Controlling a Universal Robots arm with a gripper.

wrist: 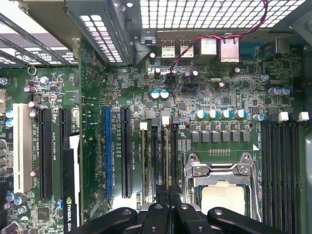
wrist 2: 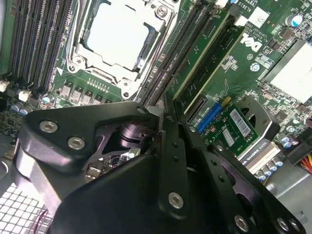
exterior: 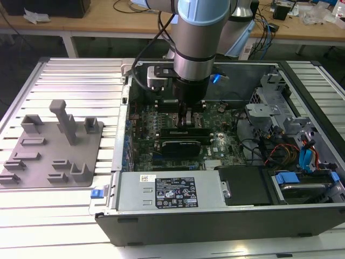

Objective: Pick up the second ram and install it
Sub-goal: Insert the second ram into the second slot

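- Plainly, in the exterior view a silver-and-blue robot arm (exterior: 194, 38) reaches straight down into an open black-and-grey desktop computer case (exterior: 215, 216). The case lies on a white ribbed surface (exterior: 70, 81).
- The arm's black two-fingered tool (exterior: 186, 116) is low over the green motherboard (exterior: 221, 110), near a black expansion card (exterior: 183, 144).
- A grey plastic holder tray (exterior: 32, 162) lies on the surface, well apart from the tool, toward the exterior view's left.
- In the second wrist view the tool (wrist 2: 158, 117) has its fingers pressed together, with only a thin dark seam between them.
- The tips are over the long black memory slots (wrist 2: 170, 58), just beside the square silver processor socket (wrist 2: 119, 34).
- A further bank of long black slots (wrist 2: 34, 44) runs along the socket's other side.
- In the first wrist view the tool (wrist: 168, 197) again shows its two fingers drawn close. They line up with the memory slots (wrist: 158, 156), which lie between the processor socket (wrist: 222, 180) and a long blue expansion slot (wrist: 107, 151).
- The second ram, a slim flat green circuit-board stick, cannot be told apart from the slots. It is not clear whether it is pinched in the seam or standing in the slot beneath the tips.
- A twisted red-and-black wire (wrist: 209, 36) crosses the perforated metal wall at the board's edge.
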